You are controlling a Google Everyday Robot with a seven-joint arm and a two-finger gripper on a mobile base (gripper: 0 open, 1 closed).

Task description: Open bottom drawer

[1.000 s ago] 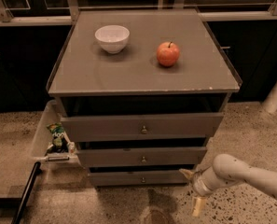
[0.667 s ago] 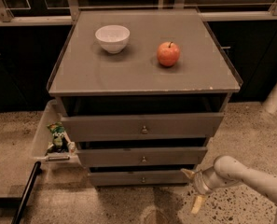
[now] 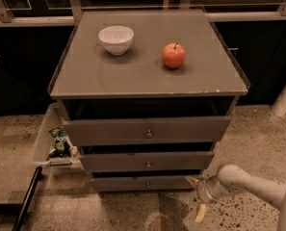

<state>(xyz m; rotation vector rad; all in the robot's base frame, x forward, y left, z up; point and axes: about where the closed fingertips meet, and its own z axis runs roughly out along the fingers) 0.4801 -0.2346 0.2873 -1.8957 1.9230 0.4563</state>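
Gripper [image 3: 198,197] has moved down a little over the last second, fingers spread wide, holding nothing. Drawer [image 3: 147,183] sits just beside its upper finger, looks shut, knob untouched, so I'd say no pull yet.

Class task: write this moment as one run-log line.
goal: open bottom drawer | gripper: open, at drawer's right end, off knob | cabinet top: bowl, apple
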